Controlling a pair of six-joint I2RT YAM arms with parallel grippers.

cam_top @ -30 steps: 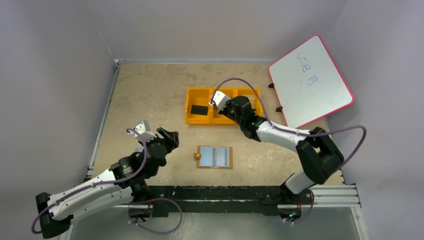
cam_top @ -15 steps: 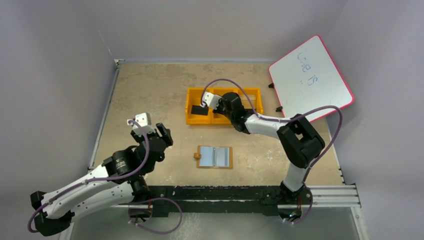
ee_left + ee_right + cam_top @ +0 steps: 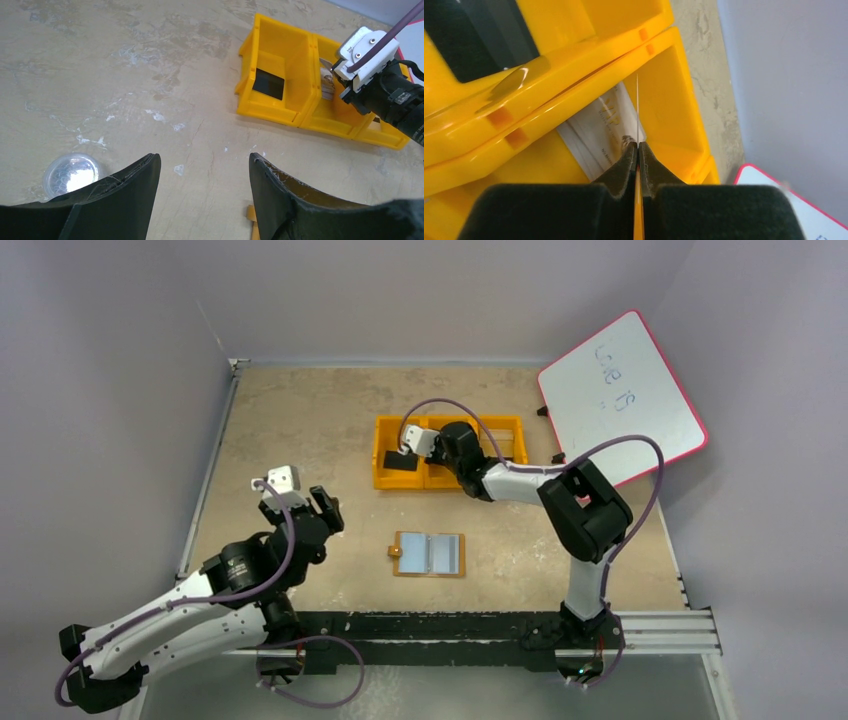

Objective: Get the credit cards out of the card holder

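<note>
The tan card holder point(image 3: 430, 553) lies open and flat on the table, pale blue pockets up; its corner point(image 3: 250, 212) peeks beside my left gripper's right finger. My left gripper point(image 3: 325, 505) point(image 3: 204, 156) hovers open to the holder's left, nothing between its fingers. My right gripper point(image 3: 445, 452) point(image 3: 637, 145) is over the orange tray's point(image 3: 383, 480) middle compartment, shut on a thin credit card point(image 3: 637, 110) seen edge-on. A pale stack of credit cards point(image 3: 604, 130) point(image 3: 327, 82) lies in that compartment, right under the held card.
The orange tray point(image 3: 272, 112) has three compartments; a black block point(image 3: 397, 460) point(image 3: 268, 83) rests in the left one. A pink-rimmed whiteboard point(image 3: 620, 400) leans at the back right. Grey walls close the table's far and side edges.
My right gripper has moved down over the tray's middle compartment, with the elbow folding in. My left gripper has drawn back a little to the left, still open.
</note>
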